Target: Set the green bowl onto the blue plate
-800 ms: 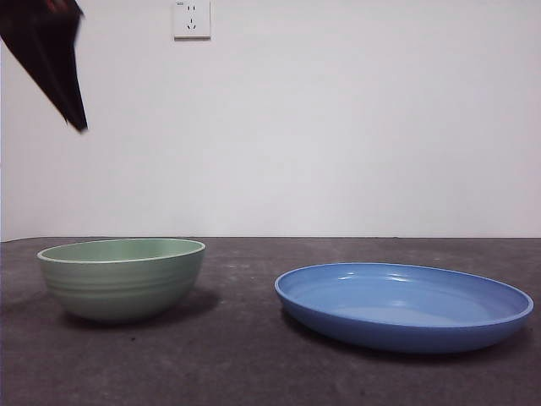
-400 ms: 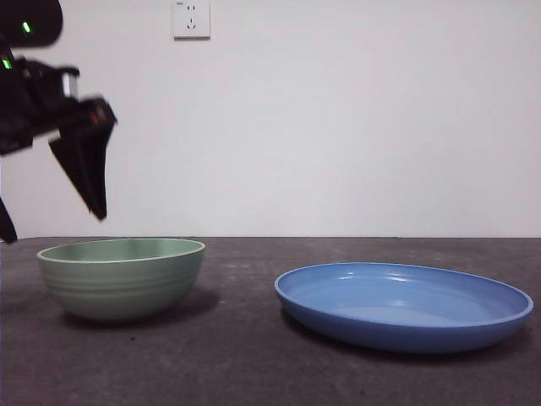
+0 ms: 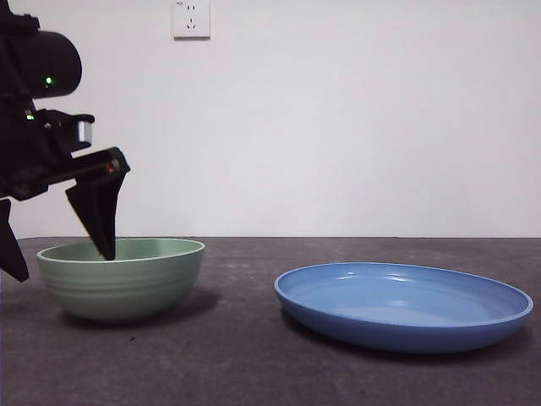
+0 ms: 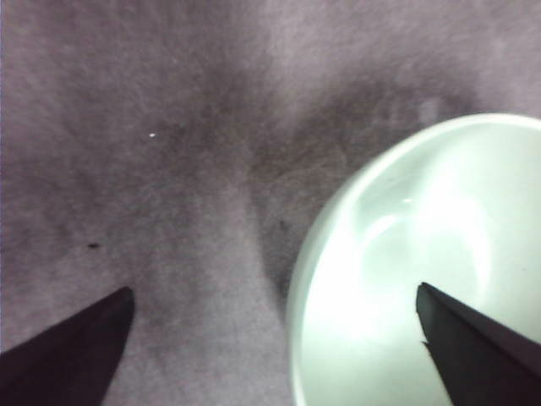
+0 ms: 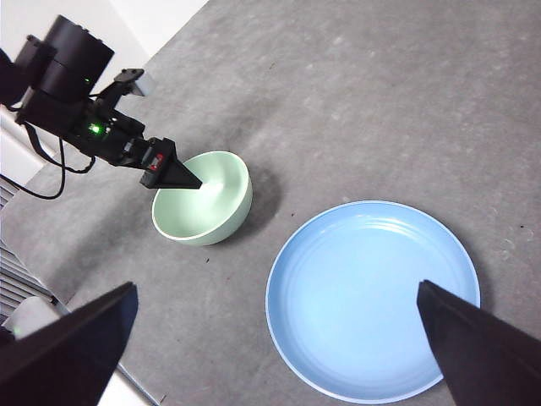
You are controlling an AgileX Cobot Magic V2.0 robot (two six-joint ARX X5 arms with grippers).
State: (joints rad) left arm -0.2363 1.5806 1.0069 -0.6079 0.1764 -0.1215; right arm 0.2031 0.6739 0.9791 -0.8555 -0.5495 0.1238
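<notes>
The green bowl (image 3: 122, 283) stands upright on the dark table at the left. My left gripper (image 3: 63, 264) is open and straddles the bowl's left rim. One jaw hangs inside the bowl, the other outside it. In the left wrist view the bowl (image 4: 406, 254) lies under one jaw of the left gripper (image 4: 273, 292), and bare table under the other. I see no contact with the rim. The blue plate (image 3: 404, 304) lies empty to the right of the bowl, with a gap between them. High up, my right gripper (image 5: 275, 288) stands open, tilted toward the plate (image 5: 372, 296) and the bowl (image 5: 207, 203) from the side.
A white wall with a socket (image 3: 192, 19) closes off the back of the table. In the right wrist view the table's edge (image 5: 127, 372) runs close behind the bowl, with a black cable (image 5: 51, 182) hanging from the left arm.
My left arm has come down from the top left corner to the bowl. Its jaws now bracket the bowl's left rim. Bowl and plate have not moved.
</notes>
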